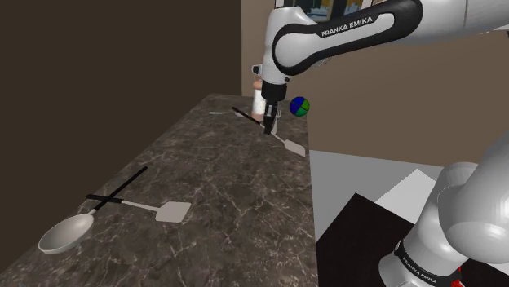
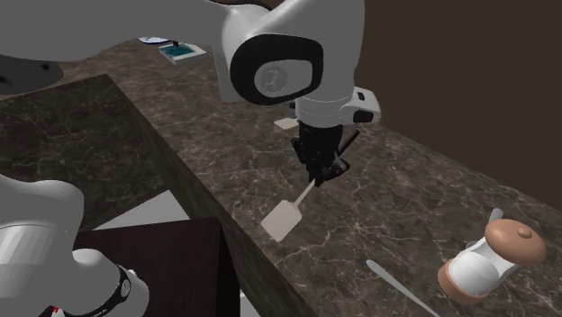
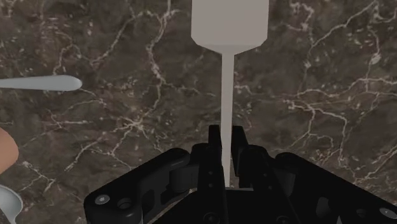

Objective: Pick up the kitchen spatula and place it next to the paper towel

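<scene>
End effector (image 3: 228,137): fingers closed tight on the thin handle of the spatula (image 3: 229,22). The grip sat well back from the blade. Handling note: a slow, level carry over the table (image 2: 396,203) to the paper towel (image 2: 484,259) seemed advisable.

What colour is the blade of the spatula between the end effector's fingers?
Plain light grey. The spatula shows best in the wrist view.
</scene>
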`<action>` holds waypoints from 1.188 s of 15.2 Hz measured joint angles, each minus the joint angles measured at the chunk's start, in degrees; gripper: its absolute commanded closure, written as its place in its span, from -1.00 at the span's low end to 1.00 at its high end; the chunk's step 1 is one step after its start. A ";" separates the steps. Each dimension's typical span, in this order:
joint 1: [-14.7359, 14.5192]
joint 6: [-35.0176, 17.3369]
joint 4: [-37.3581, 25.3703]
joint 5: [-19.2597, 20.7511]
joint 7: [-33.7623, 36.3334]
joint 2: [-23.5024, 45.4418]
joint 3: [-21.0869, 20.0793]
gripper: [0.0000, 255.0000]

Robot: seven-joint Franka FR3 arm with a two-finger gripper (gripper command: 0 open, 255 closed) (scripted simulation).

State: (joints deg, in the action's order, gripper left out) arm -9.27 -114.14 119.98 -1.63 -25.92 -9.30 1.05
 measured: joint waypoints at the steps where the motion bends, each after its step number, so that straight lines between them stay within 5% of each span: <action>1: 0.01 0.84 -0.78 0.01 0.00 -0.06 0.01 1.00; 18: 0.04 13.77 -13.32 0.14 0.30 -0.46 0.05 1.00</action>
State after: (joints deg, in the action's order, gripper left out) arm -9.23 -100.37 106.67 -1.49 -25.62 -9.75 1.10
